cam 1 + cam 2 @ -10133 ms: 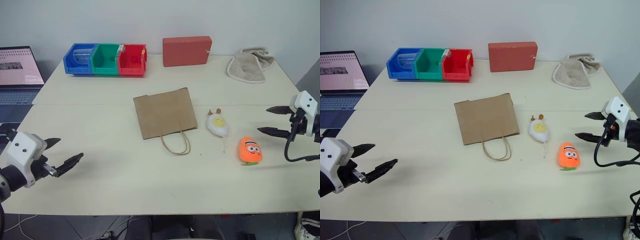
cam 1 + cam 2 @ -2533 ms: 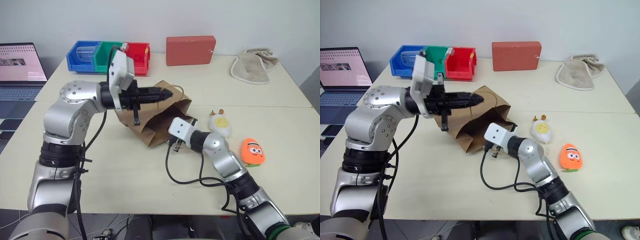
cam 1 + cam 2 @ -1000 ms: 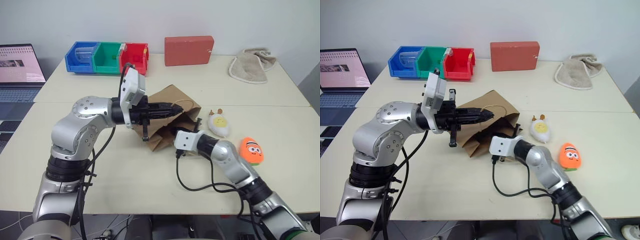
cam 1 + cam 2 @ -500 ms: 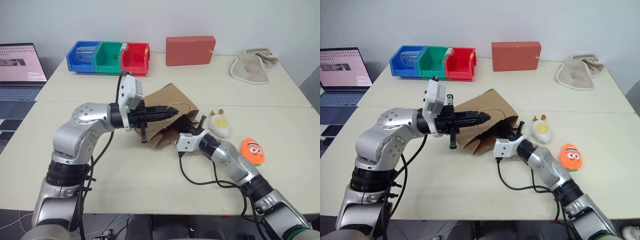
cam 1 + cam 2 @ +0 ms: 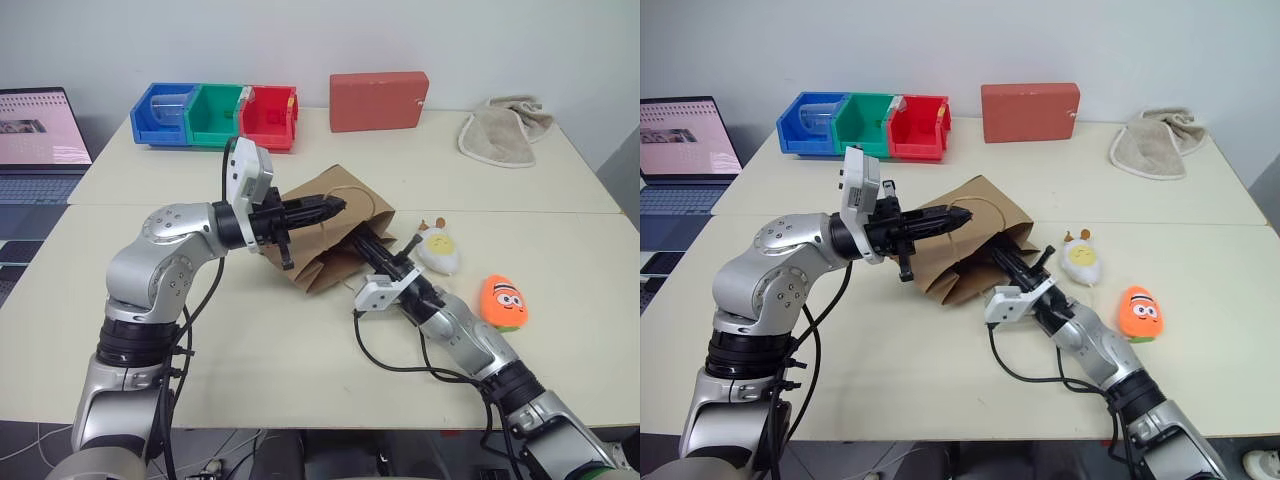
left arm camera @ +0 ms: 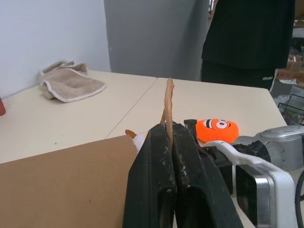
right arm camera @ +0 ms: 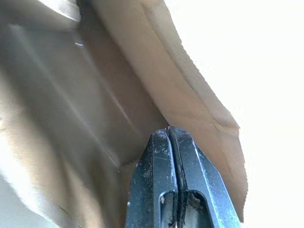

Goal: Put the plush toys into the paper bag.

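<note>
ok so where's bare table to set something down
Free: the near edge of the cream table, and the stretch between the red rectangular box and beige cloth. Crowded: around the brown paper bag, both grippers and two plush toys.

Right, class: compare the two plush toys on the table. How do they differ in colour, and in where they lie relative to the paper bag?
The white plush toy has a yellow face; the orange plush toy has cartoon eyes. The white one lies nearer the paper bag, the orange one farther to the robot's right and nearer its edge. Both lie outside the bag, ungripped.
</note>
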Tool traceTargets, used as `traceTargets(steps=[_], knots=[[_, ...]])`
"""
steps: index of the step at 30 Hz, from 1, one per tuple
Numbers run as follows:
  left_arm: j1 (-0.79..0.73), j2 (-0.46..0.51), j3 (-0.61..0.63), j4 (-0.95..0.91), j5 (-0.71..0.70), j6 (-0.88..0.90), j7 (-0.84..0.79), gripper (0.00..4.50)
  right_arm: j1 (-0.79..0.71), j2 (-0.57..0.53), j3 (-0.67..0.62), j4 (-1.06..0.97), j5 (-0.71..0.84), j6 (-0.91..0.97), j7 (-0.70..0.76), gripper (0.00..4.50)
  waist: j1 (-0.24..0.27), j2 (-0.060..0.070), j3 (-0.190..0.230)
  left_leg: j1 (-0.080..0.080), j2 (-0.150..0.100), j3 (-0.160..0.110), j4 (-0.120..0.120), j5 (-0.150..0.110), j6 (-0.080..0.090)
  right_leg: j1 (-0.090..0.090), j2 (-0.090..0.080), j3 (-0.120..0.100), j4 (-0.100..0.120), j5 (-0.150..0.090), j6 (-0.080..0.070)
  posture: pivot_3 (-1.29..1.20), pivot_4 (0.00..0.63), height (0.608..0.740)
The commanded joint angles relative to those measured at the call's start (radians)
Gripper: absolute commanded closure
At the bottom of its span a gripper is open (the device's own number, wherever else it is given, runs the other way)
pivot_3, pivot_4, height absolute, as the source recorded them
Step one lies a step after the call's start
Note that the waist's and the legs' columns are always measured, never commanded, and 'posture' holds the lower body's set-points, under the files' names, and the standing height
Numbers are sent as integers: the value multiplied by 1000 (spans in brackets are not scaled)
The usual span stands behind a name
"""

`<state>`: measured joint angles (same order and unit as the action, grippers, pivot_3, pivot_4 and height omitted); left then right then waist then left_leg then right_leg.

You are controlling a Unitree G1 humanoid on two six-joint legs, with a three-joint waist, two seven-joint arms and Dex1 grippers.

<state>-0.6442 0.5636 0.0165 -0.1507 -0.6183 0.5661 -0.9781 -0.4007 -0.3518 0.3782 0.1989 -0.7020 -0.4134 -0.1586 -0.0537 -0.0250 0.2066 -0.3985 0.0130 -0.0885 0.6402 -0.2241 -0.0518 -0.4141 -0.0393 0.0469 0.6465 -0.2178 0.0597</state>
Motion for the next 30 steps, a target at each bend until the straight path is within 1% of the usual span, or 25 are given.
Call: traceTargets(steps=[1,4,6,10,14,16,18,20,22,23,26,28,29,30], knots=[[-18,8,38,-30,-22,2,9,4500,14,13,-63,-34,-2,18,-91,4475,0,0,0,0,0,0,0,0,0,0,0,0,0,0,0,0,150,740],[-8,10,38,-37,-22,3,13,4500,34,52,-87,-30,-24,68,-166,4475,0,0,0,0,0,0,0,0,0,0,0,0,0,0,0,0,150,740],[-7,10,40,-38,-22,4,14,4500,43,69,-96,-40,-9,56,-183,4475,0,0,0,0,0,0,0,0,0,0,0,0,0,0,0,0,150,740],[2,17,35,-43,-12,0,9,4500,68,150,-175,-66,123,91,-179,4475,0,0,0,0,0,0,0,0,0,0,0,0,0,0,0,0,150,740],[14,19,31,-56,-13,2,7,4500,70,181,-245,-123,222,100,-161,4475,0,0,0,0,0,0,0,0,0,0,0,0,0,0,0,0,150,740],[21,21,28,-61,-9,0,5,4500,61,190,-282,-169,256,139,-145,4475,0,0,0,0,0,0,0,0,0,0,0,0,0,0,0,0,150,740],[25,21,25,-63,-6,-2,4,4500,49,212,-330,-213,306,216,-128,4475,0,0,0,0,0,0,0,0,0,0,0,0,0,0,0,0,150,740],[29,21,19,-63,-1,-6,1,4500,26,201,-336,-232,273,247,-121,4475,0,0,0,0,0,0,0,0,0,0,0,0,0,0,0,0,150,740],[28,18,17,-62,1,-8,1,4500,16,180,-322,-233,231,231,-127,4475,0,0,0,0,0,0,0,0,0,0,0,0,0,0,0,0,150,740],[27,18,17,-61,2,-8,1,4500,19,176,-319,-234,238,225,-118,4475,0,0,0,0,0,0,0,0,0,0,0,0,0,0,0,0,150,740],[25,21,18,-61,5,-9,-1,4500,41,157,-332,-283,386,224,20,4475,-1,0,0,1,0,0,-1,0,0,0,0,0,0,-1,0,0,150,740],[26,25,20,-65,6,-7,-4,4500,57,116,-342,-333,509,236,158,4475,-1,0,0,0,0,0,-1,0,0,0,0,0,0,-1,0,0,150,740],[27,29,22,-67,5,-5,-6,4500,68,90,-353,-371,608,293,257,4475,-1,0,0,0,0,0,-1,0,0,0,0,0,0,-1,0,0,150,740],[28,36,23,-69,5,-4,-11,4500,75,41,-363,-399,675,326,350,4475,0,0,0,0,0,0,-1,0,0,0,0,0,-1,-1,0,0,150,740]])
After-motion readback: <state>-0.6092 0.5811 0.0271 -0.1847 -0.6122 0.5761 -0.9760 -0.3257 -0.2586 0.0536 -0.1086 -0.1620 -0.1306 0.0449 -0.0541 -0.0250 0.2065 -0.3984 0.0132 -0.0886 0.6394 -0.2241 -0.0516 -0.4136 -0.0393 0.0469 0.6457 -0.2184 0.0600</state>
